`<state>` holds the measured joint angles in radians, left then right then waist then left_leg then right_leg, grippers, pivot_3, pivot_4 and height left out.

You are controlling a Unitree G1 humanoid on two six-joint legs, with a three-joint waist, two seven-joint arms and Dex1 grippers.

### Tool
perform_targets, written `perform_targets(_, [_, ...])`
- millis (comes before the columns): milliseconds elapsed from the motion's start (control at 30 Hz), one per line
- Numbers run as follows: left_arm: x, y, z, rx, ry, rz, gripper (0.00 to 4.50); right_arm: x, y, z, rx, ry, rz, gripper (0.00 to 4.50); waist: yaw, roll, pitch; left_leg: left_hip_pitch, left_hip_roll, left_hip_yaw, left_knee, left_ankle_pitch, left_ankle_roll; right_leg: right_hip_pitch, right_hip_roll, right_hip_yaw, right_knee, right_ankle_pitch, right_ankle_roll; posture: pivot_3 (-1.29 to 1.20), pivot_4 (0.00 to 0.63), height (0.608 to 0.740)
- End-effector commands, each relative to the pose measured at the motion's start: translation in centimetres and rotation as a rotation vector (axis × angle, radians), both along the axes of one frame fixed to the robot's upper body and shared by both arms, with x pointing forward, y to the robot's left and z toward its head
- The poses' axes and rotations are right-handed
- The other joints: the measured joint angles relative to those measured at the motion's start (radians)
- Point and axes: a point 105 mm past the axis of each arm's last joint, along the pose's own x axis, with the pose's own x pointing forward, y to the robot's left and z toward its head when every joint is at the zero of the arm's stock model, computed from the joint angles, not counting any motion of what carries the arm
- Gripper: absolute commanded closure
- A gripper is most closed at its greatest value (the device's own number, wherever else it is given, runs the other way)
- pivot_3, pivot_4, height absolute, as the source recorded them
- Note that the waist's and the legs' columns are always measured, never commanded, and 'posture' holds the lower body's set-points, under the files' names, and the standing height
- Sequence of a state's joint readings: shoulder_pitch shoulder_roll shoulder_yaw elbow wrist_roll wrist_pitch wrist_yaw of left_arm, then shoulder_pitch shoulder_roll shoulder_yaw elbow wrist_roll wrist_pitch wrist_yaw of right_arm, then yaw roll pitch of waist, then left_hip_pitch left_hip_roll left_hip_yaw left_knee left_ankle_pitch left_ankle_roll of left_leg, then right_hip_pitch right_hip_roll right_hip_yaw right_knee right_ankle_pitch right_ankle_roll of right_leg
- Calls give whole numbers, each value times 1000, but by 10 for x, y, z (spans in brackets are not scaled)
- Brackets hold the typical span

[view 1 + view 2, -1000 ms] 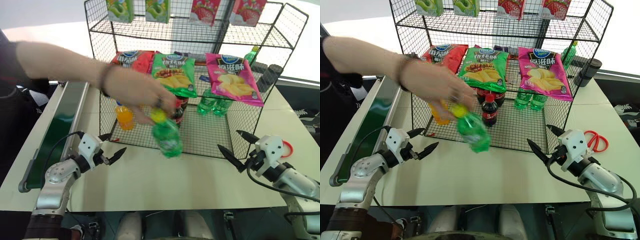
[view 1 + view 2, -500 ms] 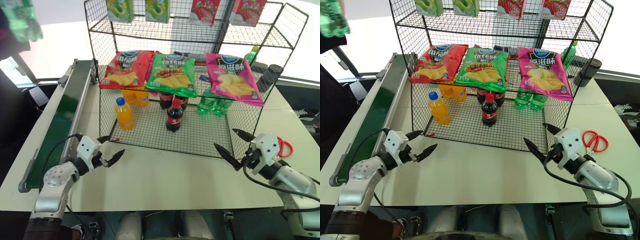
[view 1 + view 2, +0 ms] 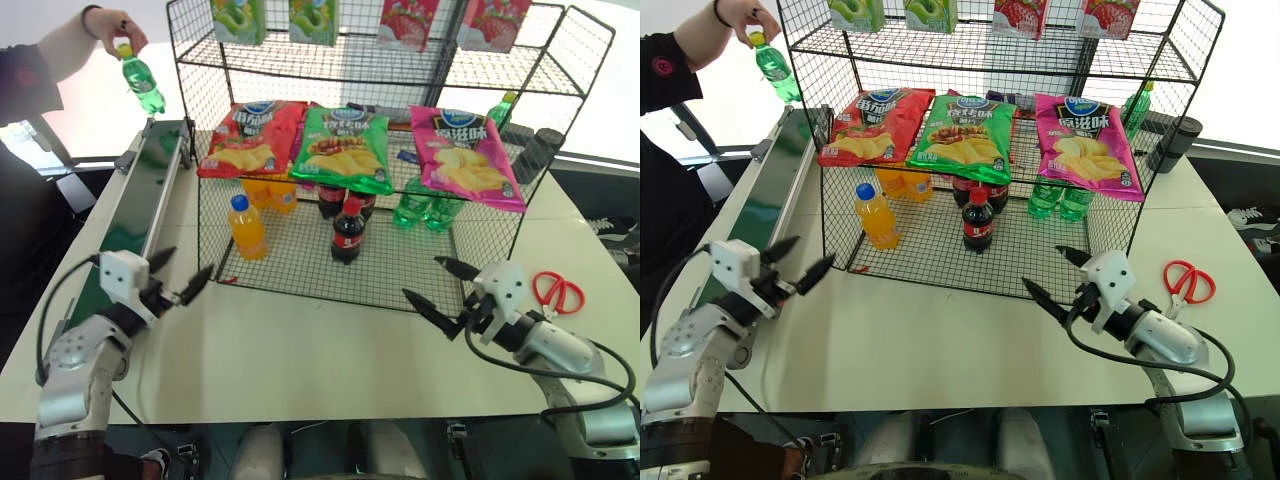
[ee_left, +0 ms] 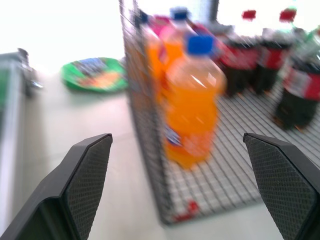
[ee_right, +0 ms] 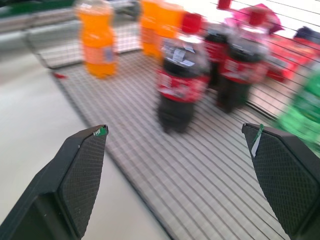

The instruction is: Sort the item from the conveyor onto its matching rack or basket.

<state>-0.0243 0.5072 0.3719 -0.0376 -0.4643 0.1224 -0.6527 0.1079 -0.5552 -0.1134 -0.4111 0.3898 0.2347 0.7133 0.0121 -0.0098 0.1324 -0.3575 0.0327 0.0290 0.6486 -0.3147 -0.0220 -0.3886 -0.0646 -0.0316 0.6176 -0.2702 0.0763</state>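
Observation:
The item, a small green bottle point(image 3: 143, 88) with a yellow cap, hangs from a person's hand point(image 3: 125, 28) above the far end of the conveyor point(image 3: 130, 215), a dark green belt along the table's left side. The black wire rack point(image 3: 190, 40) stands at the back centre. My left gripper point(image 3: 185, 270) is open and empty beside the conveyor's near half, at the rack's front left corner. My right gripper point(image 3: 425, 280) is open and empty, just in front of the rack's front right edge. Both are far from the item.
On the rack's bottom tier stand an orange-drink bottle point(image 3: 247, 227), cola bottles point(image 3: 347, 232) and green bottles point(image 3: 420, 205). Chip bags point(image 3: 348, 148) lie on the tier above. Red scissors point(image 3: 552, 292) lie at the table's right. Dark cups point(image 3: 540, 150) stand beside the rack.
The person's hand carried the green bottle from in front of the rack up to the far left over the conveyor. My left gripper rose and moved left; my right moved left.

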Motion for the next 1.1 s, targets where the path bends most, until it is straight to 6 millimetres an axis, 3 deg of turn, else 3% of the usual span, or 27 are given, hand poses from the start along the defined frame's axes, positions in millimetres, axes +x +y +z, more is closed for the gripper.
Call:
perform_targets(33, [-1,21,13,-44,-64,107,0,-12,33,16,45,-45,119,24,0,0,0,0,0,0,0,0,0,0,0,0,0,0,0,0,150,740])
perform_targets(200, [-3,51,9,-79,-74,277,0,-24,68,12,68,-32,235,24,0,-2,-1,0,0,0,0,0,0,0,0,0,0,0,0,0,150,740])
perform_targets(433, [-6,82,0,-61,-65,463,0,-37,97,9,120,-11,333,24,0,-5,-2,0,0,0,0,0,0,0,0,0,0,0,0,0,150,740])
perform_targets(1100, [0,91,-5,-72,-85,585,0,-44,107,1,169,2,385,24,-2,-7,-2,0,0,0,-1,0,-1,-1,-4,0,0,0,-1,0,150,740])
